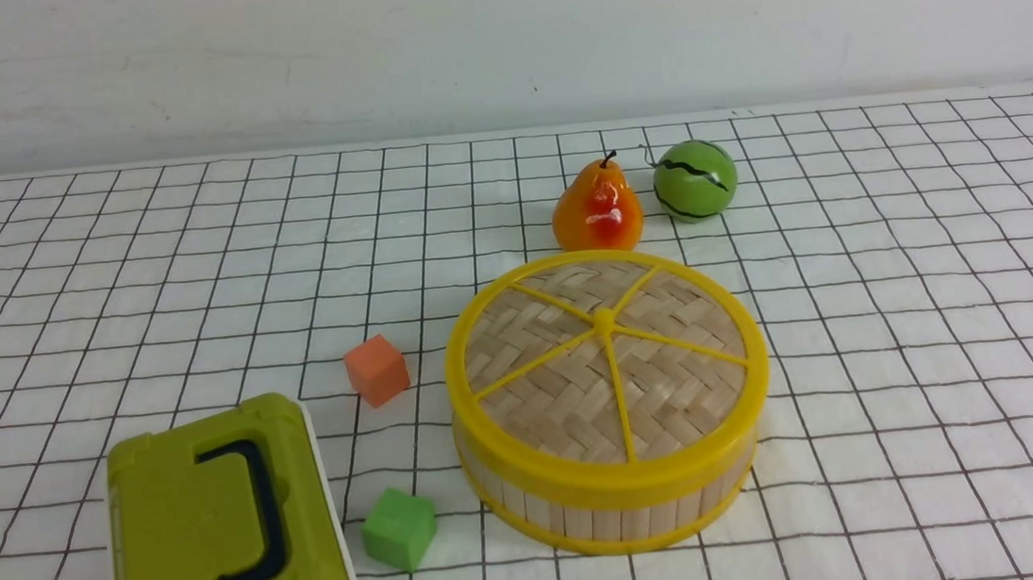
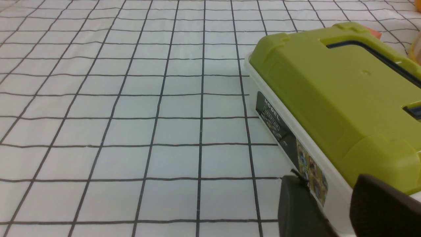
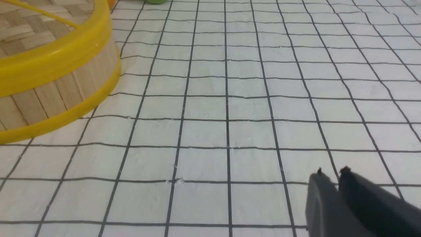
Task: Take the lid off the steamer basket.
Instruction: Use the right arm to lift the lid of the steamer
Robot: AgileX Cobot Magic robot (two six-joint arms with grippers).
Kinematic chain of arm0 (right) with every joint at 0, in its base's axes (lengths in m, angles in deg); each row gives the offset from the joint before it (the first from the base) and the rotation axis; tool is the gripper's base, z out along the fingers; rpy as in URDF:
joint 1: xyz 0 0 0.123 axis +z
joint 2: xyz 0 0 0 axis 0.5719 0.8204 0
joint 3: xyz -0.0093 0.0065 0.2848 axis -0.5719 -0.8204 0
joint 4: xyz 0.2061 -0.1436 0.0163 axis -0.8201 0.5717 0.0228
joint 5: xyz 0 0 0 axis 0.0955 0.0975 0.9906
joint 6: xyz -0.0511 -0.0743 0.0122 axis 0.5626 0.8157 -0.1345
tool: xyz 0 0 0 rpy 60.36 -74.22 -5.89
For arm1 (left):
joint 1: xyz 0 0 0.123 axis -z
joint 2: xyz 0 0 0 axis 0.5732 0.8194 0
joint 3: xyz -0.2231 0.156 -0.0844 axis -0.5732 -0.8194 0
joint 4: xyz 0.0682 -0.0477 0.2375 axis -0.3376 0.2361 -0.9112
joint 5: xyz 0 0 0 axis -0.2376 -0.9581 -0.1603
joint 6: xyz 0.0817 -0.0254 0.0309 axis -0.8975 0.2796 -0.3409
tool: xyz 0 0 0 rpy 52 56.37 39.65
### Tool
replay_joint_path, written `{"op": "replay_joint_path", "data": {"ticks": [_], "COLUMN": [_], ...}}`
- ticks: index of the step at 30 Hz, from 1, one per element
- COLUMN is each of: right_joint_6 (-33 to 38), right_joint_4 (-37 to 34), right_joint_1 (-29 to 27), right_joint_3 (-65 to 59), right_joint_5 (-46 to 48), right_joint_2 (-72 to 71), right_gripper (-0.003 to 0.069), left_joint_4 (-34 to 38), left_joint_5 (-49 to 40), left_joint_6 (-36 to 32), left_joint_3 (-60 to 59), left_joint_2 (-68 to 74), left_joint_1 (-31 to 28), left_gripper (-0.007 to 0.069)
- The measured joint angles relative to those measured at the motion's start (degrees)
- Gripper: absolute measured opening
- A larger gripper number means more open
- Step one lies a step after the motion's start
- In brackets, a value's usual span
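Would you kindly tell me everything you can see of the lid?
The lid is a flat round disc of tan bamboo strips woven in a herringbone pattern, framed by a thick glossy yellow rim. Five thin yellow spokes run from the rim to a small centre hub. It looks intact and lies level, seated closed on the steamer basket, covering its top fully, right of centre on the checked cloth. Only the basket touches it.
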Motion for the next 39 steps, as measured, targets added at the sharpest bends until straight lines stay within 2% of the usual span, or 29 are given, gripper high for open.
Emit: {"op": "replay_joint_path", "data": {"ticks": [7,9,15,16,17,21,29,34,36,39], "right_joint_6": [0.00,-0.40,-9.42,-10.15,-12.05,-12.82,-11.22,-0.75,6.98,13.11], "right_joint_4": [-0.48,-3.83,-27.36,-29.05,-34.49,-41.95,-43.36,-43.01,-40.51,-34.37], "right_joint_1": [0.00,0.00,0.00,0.00,0.00,0.00,0.00,0.00,0.05,0.05], "right_joint_3": [0.00,0.00,-0.21,-0.31,-0.47,-0.48,-0.48,1.39,7.27,17.77], "right_joint_5": [0.00,0.00,0.11,0.16,0.22,-0.59,-6.56,-4.25,1.08,7.55], "right_joint_2": [0.00,0.00,0.00,0.00,0.00,0.00,0.00,0.00,1.57,8.08], "right_gripper": [0.0090,0.0092,0.0097,0.0098,0.0101,0.0104,0.0112,0.0114,0.0111,0.0067], "left_joint_4": [0.00,0.00,0.00,0.00,0.00,0.00,0.00,0.00,0.00,0.00], "left_joint_5": [0.00,0.00,0.00,0.00,0.00,0.00,0.00,0.00,0.00,0.00], "left_joint_6": [0.00,0.00,0.00,0.00,0.00,0.00,0.00,0.00,0.00,0.00], "left_joint_3": [0.00,0.00,0.00,0.00,0.00,0.00,0.00,0.00,0.00,0.00], "left_joint_2": [0.00,0.00,0.00,0.00,0.00,0.00,0.00,0.00,0.00,0.00], "left_joint_1": [0.00,0.00,0.00,0.00,0.00,0.00,0.00,0.00,0.00,0.00], "left_gripper": [0.0239,0.0239,0.0239,0.0239,0.0239,0.0239,0.0239,0.0239,0.0239,0.0239]}}
